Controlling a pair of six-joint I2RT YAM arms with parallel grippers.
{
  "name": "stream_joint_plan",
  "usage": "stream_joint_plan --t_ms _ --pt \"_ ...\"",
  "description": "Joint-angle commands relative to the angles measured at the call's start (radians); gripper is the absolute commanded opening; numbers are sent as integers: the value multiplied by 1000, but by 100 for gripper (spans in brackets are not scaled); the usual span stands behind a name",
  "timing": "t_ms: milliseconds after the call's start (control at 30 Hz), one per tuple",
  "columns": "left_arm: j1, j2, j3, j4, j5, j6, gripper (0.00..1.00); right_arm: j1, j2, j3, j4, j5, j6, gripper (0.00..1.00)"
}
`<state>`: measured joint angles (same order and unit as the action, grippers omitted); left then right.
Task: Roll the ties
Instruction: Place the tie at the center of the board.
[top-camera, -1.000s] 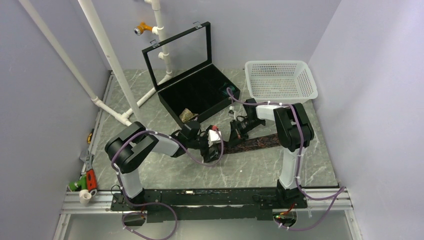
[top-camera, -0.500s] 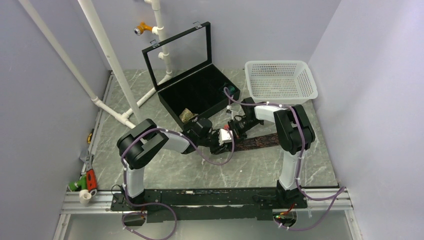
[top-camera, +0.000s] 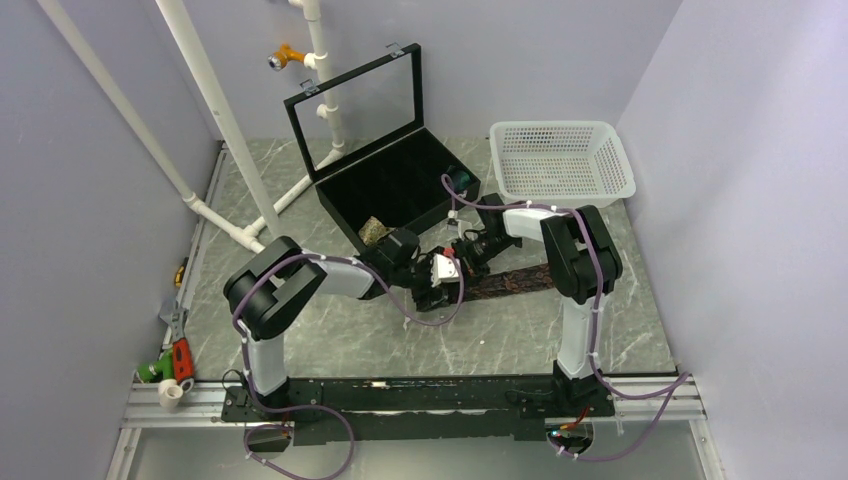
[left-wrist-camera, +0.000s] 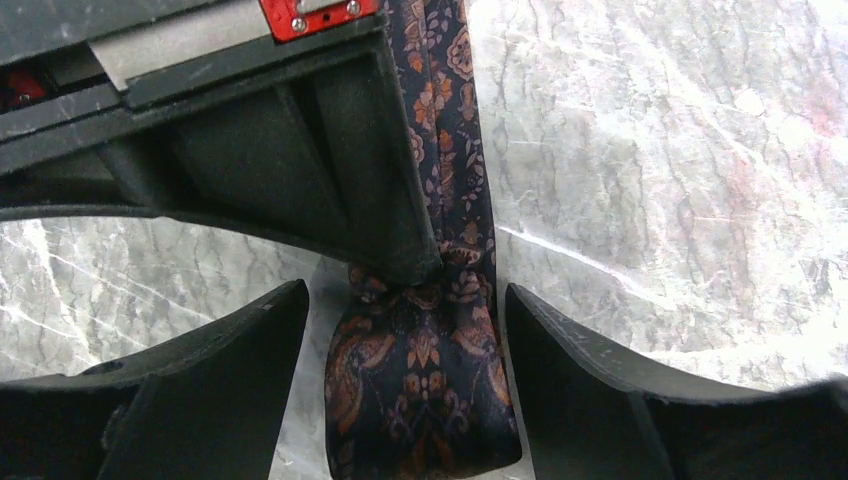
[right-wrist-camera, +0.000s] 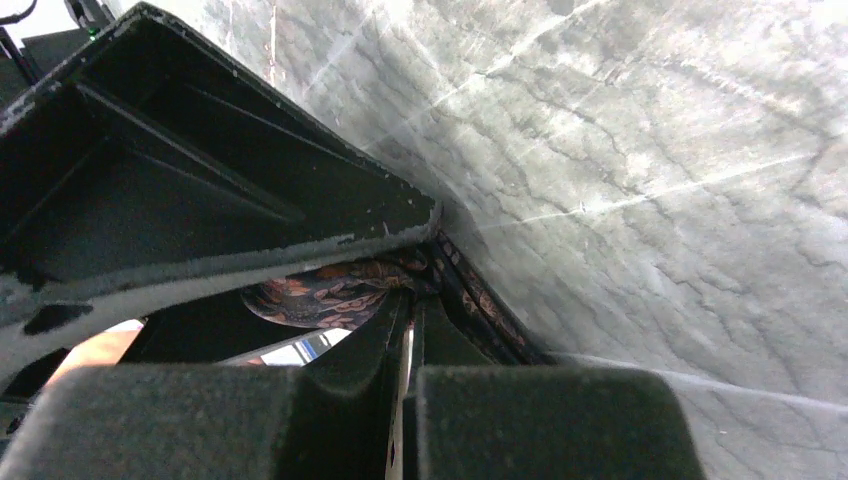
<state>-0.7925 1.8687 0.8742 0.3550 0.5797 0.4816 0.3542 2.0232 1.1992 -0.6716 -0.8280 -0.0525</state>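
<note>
The dark brown-maroon paisley tie (top-camera: 515, 281) lies flat on the marble table between the arms, its left end folded into a thick bundle (left-wrist-camera: 420, 395). My left gripper (top-camera: 443, 290) is open, one finger (left-wrist-camera: 215, 385) on each side of that bundle without touching it. My right gripper (top-camera: 463, 266) is shut, its tip pinching the puckered tie just beyond the bundle (left-wrist-camera: 425, 270); the tie (right-wrist-camera: 330, 290) shows ahead of its closed fingers (right-wrist-camera: 365, 400). A tan speckled tie (top-camera: 375, 230), rolled, sits in the black box. A teal tie (top-camera: 460, 178) sits at the box's right corner.
The black display box (top-camera: 400, 190) with its glass lid raised stands behind the grippers. A white mesh basket (top-camera: 560, 127) is at the back right. White pipes (top-camera: 225, 130) cross the left side. Small tools (top-camera: 172, 364) lie at the near left edge.
My left arm has shifted slightly right and back, keeping its open gripper around the tie's folded end next to the right gripper. The right gripper shifted slightly left. The tie's flat length looks shorter.
</note>
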Motion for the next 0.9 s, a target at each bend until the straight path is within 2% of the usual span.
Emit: stream_joint_plan --t_ms 0,200,467,567,700,867 --pt "12 -16 -38 -118 14 -18 79 -4 13 10 13 80 -41 0" --pt "50 -207 -213 90 15 -77 77 -3 40 -5 24 134 -39 0" --pt "51 -120 -182 235 17 -165 76 -4 60 -17 28 187 -46 0" --pt "49 -102 -167 280 37 -196 68 -2 61 -28 28 196 -51 0" --pt "41 -104 -135 300 65 -245 52 -3 56 -41 34 197 -51 0" --pt "4 -69 -71 287 85 -266 48 -3 55 -46 49 187 -42 0"
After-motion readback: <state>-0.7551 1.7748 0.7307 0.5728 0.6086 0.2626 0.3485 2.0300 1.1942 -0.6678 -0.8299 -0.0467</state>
